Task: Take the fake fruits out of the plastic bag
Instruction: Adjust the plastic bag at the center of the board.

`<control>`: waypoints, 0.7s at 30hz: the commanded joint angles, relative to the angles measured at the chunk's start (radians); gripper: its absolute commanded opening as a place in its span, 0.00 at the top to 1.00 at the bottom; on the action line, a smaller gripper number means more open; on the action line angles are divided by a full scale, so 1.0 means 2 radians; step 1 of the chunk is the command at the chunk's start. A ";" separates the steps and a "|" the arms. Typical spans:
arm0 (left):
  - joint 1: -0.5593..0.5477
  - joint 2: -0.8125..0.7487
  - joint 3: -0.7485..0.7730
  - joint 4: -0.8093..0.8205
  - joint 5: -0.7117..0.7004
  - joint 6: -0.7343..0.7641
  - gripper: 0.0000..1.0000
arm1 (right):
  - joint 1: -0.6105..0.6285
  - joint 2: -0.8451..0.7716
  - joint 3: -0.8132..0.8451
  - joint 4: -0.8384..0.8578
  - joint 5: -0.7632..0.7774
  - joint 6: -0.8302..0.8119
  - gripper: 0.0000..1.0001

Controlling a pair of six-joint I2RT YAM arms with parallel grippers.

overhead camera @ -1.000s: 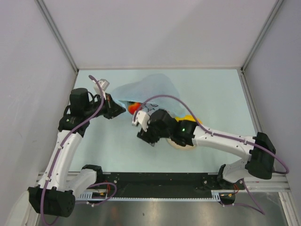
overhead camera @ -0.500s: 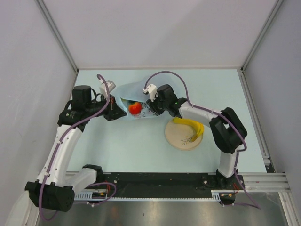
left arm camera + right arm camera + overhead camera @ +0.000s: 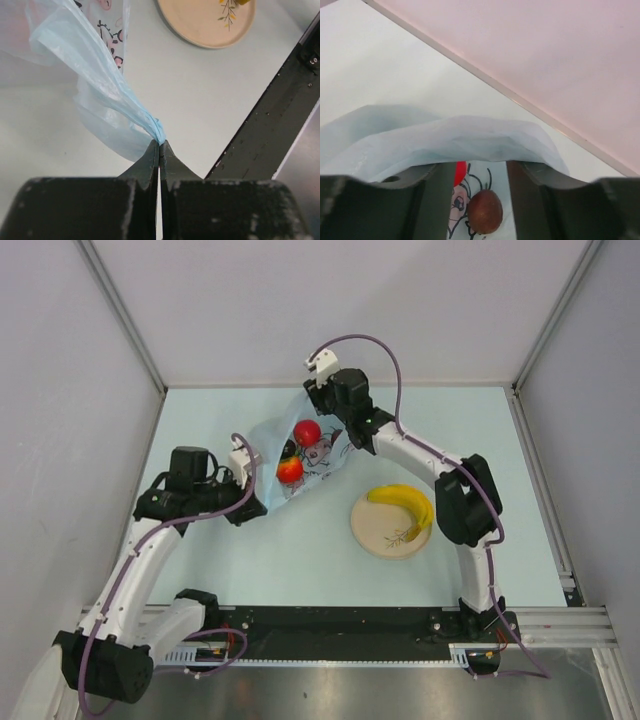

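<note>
- Top external: the bag (image 3: 318, 462) is strung taut between the two arms. That looks deliberate, to hold it up so it can be opened or tipped. The left pincer (image 3: 260, 505) has the near corner and the right pincer (image 3: 318, 410) is at the far end. The apple (image 3: 307, 432), dark fruit (image 3: 288, 449) and orange fruit (image 3: 290, 470) sit inside the film, between the two pincers. The banana (image 3: 405, 502) is already out, lying on the plate (image 3: 385, 538), well apart from both.
- Left wrist: the left pincer (image 3: 159, 146) is clamped hard on a twisted corner of the bag (image 3: 95, 70), jaws pressed together with only film between. The bag runs up and away from the tips, and a reddish fruit shows faintly through the film. The plate (image 3: 200, 30) lies beyond.
- Right wrist: the right pincer (image 3: 474, 170) has its jaws spread wide, with the bag (image 3: 445, 140) draped across the tips. My guess is it's hooked into the mouth rather than pinching. A brownish fruit (image 3: 484, 211) shows in the gap between the fingers, against the printed panel.
</note>
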 commanded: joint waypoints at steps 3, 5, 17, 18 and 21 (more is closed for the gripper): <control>-0.004 0.012 0.030 0.054 -0.015 -0.010 1.00 | 0.012 -0.038 -0.021 -0.045 -0.036 0.023 0.40; -0.003 0.013 0.034 0.059 -0.017 -0.008 1.00 | 0.014 -0.067 -0.038 -0.059 -0.058 0.031 0.37; -0.004 0.014 0.021 0.064 -0.018 -0.022 1.00 | 0.031 -0.095 -0.127 -0.128 -0.218 0.076 0.09; -0.004 0.012 0.019 0.058 -0.020 -0.015 1.00 | 0.031 -0.081 -0.128 -0.121 -0.214 0.091 0.03; -0.003 0.009 0.021 0.044 -0.029 0.001 1.00 | 0.028 -0.055 -0.121 -0.098 -0.198 0.129 0.02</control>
